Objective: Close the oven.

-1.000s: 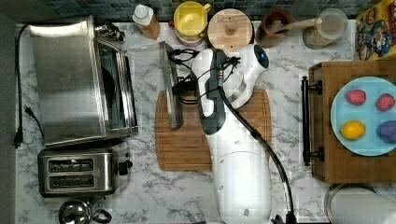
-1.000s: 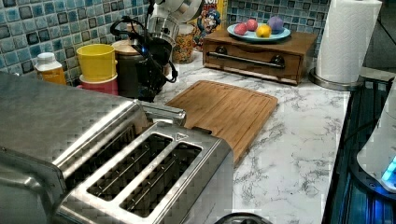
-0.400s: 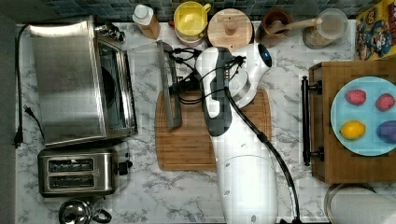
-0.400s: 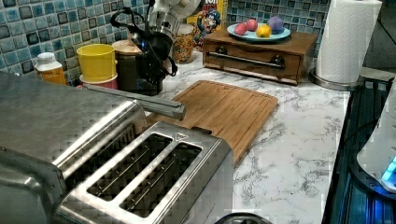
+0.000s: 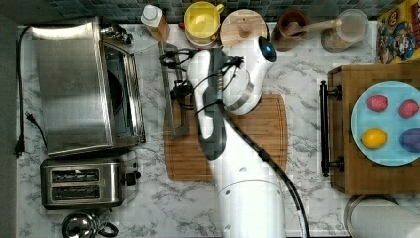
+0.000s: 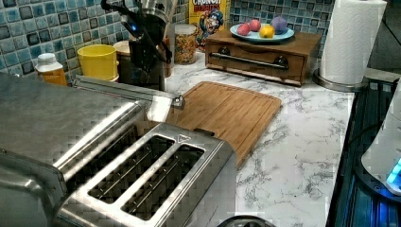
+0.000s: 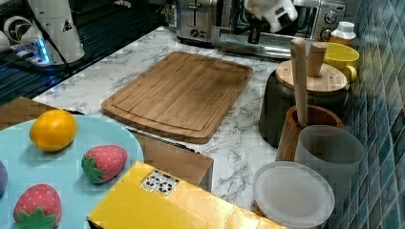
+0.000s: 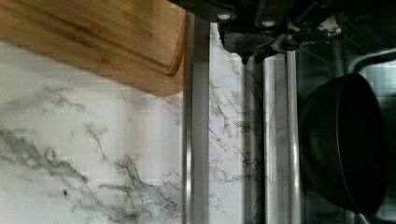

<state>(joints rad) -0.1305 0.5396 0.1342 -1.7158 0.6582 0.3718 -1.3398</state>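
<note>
We found the oven [image 5: 74, 84] at the top view's left, door [image 5: 148, 84] dropped partway open, handle bar [image 5: 169, 89] out over the cutting board [image 5: 257, 134] edge. Gripper [image 5: 179, 91] sat at the bar; finger state we could not tell. We judged a steady upward push mid-bar best. Jars behind crowded it; the board side lay open.

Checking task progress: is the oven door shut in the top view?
No, the oven door hangs open, its bar handle out over the cutting board.
</note>
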